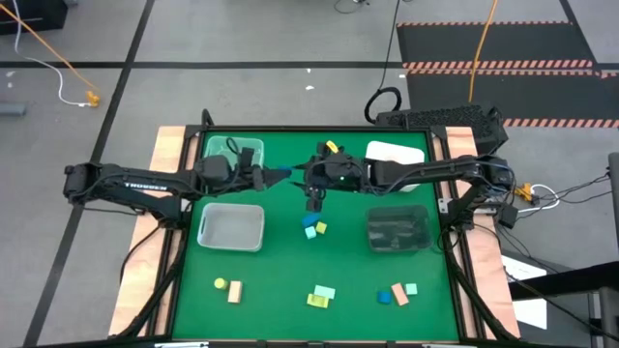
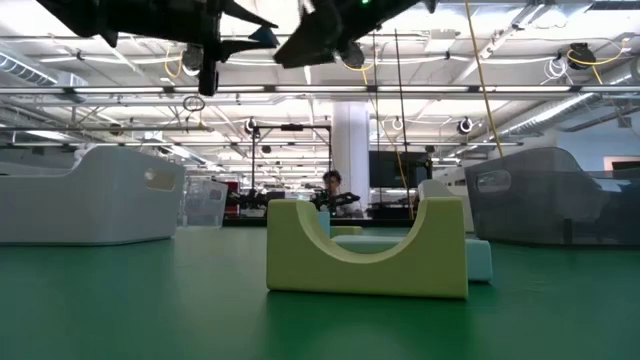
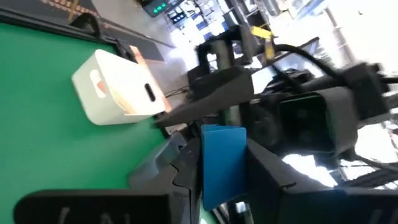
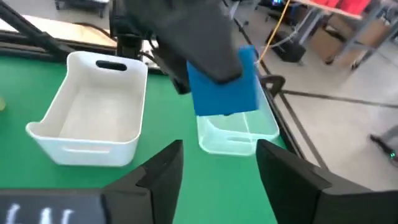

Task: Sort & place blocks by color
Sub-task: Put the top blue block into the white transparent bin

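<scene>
My left gripper (image 1: 276,176) reaches in from the table's left and is shut on a blue block (image 3: 221,162), high above the green mat at mid-table. The same block (image 4: 224,87) shows in the right wrist view just beyond my right gripper (image 4: 217,165). That gripper is open and faces the block from the table's right without touching it; in the high view it (image 1: 308,179) is close beside the block (image 1: 282,175). Other blocks lie on the mat: a teal and yellow pair (image 1: 312,228), a tan bar (image 1: 234,291), a yellow-green arch (image 2: 365,250). My left gripper pinches the blue block between its two fingers, which lie on its two flat side faces (image 3: 205,168). The fingers come in about level from the table's left. The block is lifted clear of the table and sticks out past the fingertips toward my right gripper.
A clear tray (image 1: 235,153) stands far left, a white tray (image 1: 232,225) near left, another white tray (image 1: 395,155) far right and a dark tray (image 1: 397,229) on the right. More blocks lie along the near edge: yellow-green and teal (image 1: 322,295), orange, blue and teal (image 1: 397,293).
</scene>
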